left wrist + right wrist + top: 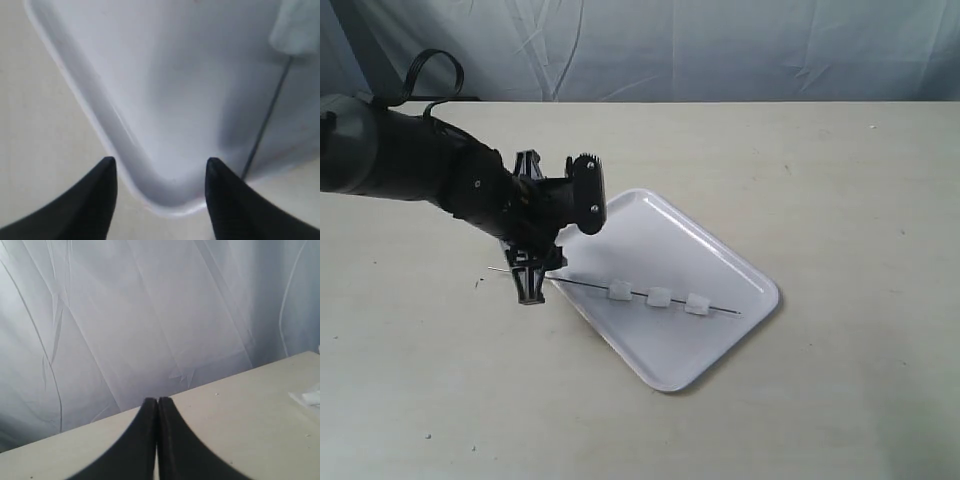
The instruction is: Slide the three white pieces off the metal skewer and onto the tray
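Observation:
The white tray (690, 345) lies at the table's middle. Across it rests the thin metal skewer (585, 287), carrying the three white pieces (659, 297) in a row over the tray. My left gripper (532, 282) stands open at the tray's left corner, low over the skewer's bare left end. In the left wrist view the left gripper (161, 165) straddles the tray (165, 202) corner; the skewer (265, 122) runs just past one fingertip (220, 175), and one white piece (297, 27) shows blurred. The right gripper (158, 402) is shut on nothing, away from the tray.
The beige table (850, 180) extends on all sides of the tray. A wrinkled grey backdrop (720, 45) hangs behind its far edge. The left arm's black body (410, 160) reaches in from the left. A pale object (311, 396) sits at the right wrist view's edge.

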Available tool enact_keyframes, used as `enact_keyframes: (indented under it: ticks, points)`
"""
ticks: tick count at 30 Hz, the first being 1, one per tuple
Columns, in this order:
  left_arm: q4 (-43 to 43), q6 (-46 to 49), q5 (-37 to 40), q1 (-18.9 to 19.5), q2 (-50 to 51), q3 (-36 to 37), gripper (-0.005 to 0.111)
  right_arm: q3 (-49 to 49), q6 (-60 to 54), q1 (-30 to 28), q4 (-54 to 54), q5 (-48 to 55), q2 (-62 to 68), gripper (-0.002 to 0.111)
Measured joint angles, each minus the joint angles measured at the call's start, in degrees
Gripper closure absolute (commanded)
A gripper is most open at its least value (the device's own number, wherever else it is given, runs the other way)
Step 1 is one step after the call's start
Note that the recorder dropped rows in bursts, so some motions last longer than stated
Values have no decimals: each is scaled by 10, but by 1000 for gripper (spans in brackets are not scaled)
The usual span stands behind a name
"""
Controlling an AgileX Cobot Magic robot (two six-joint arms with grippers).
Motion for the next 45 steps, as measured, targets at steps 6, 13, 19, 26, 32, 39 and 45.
enact_keyframes:
  ticks: [6,13,19,26,32,39,45]
  points:
    - [-9,0,-34,0,0,-2,55,0,0,27,0,5,53,109]
    - [-36,2,40,0,0,-22,55,0,0,50,0,-4,95,109]
    - [-183,144,148,0,0,-59,55,0,0,51,0,-7,96,109]
    - [-318,282,173,0,1,-68,55,0,0,51,5,-8,96,109]
    - [-308,291,166,0,1,-68,55,0,0,51,14,-15,96,109]
    - [-308,289,160,0,25,-72,55,0,0,51,16,-15,96,109]
    - [-292,269,173,0,57,-89,55,0,0,51,16,-16,96,109]
